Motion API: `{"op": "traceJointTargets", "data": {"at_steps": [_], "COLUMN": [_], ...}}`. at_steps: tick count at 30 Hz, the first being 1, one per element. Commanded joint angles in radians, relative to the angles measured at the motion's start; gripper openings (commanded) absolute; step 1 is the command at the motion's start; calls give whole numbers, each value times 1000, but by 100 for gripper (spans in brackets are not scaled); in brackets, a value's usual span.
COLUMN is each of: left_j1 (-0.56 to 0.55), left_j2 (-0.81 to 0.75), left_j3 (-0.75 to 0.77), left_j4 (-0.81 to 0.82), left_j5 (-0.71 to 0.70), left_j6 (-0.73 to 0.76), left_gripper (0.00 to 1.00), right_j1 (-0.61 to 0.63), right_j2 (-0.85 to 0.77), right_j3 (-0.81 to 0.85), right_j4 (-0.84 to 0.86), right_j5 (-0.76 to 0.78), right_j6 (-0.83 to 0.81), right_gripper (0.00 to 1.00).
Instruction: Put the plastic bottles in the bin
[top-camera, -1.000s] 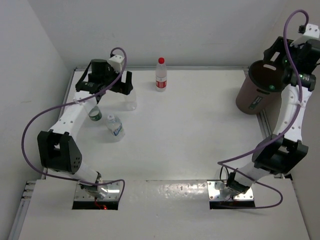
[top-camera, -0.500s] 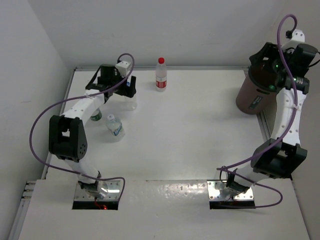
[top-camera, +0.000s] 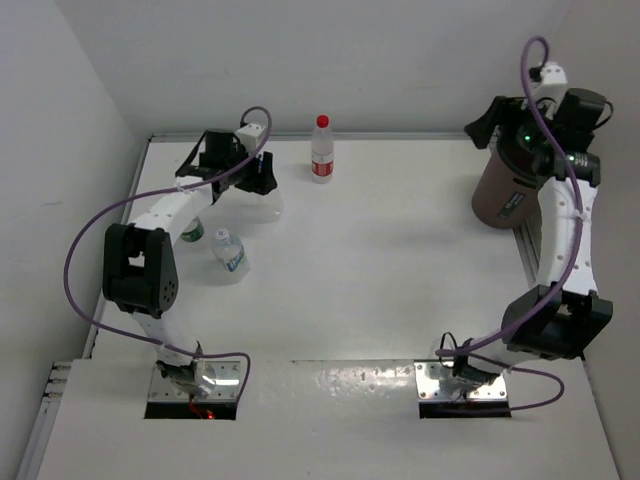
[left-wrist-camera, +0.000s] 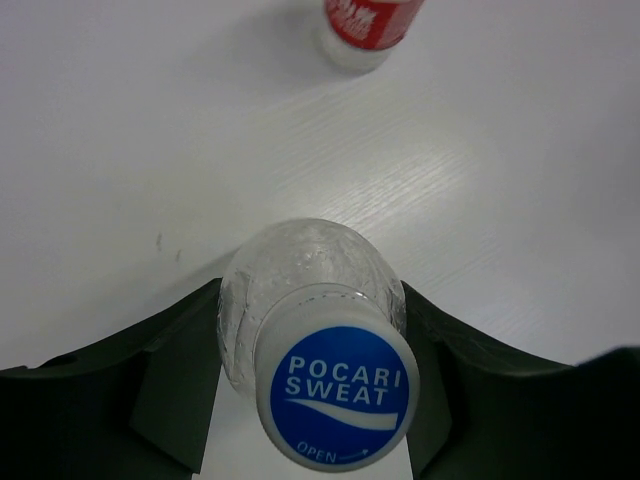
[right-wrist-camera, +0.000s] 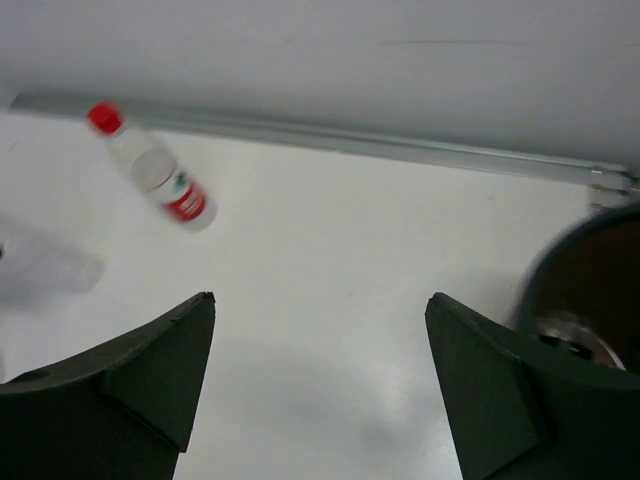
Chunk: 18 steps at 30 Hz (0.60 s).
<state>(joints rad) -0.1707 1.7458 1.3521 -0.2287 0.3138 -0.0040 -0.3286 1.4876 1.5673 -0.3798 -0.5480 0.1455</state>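
My left gripper is at the far left of the table, shut on a clear bottle with a blue cap; both fingers press its sides. A red-capped bottle stands at the back middle, and shows too in the left wrist view and the right wrist view. A small blue-labelled bottle and a green-labelled bottle, partly under the left arm, sit near the left edge. The brown bin stands at the right edge. My right gripper hangs open and empty above its left rim.
A grey wall and a metal rail bound the table at the back. A raised edge runs along the right side beside the bin. Purple cables loop from both arms.
The left gripper has come down over the blue-capped bottle and shut on it. The right arm has swung left above the bin, its jaws opening a little wider.
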Motion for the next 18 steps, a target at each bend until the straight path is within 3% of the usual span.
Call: {"op": "traceJointTargets", "data": {"at_steps": [1,6,9,10,18], "left_j1": [-9,-75,-118,-145,-216], "left_j2": [-144,-206,-239,-261,-272], "left_j3": [96,139,107,96,67], "left_j4": [40,58,107,139,285], "left_j5": [226,450,489,489,579], "left_j6": [-83,-278,-342,-378,-569], "left_gripper": [42,40,38,37,35], "right_j1": [135,419,578,693,899], "right_j2": [-53,-66,-78,-88,-78], "right_j3": [3,2,-13,-29,-36], "right_j4": [-120,-260,-260,-214,-139], "right_j5": [-121,-118,-28,94,339], "right_j6": [-174,-336,-351,-334,-392], "right_gripper": [85,88,89,91,93]}}
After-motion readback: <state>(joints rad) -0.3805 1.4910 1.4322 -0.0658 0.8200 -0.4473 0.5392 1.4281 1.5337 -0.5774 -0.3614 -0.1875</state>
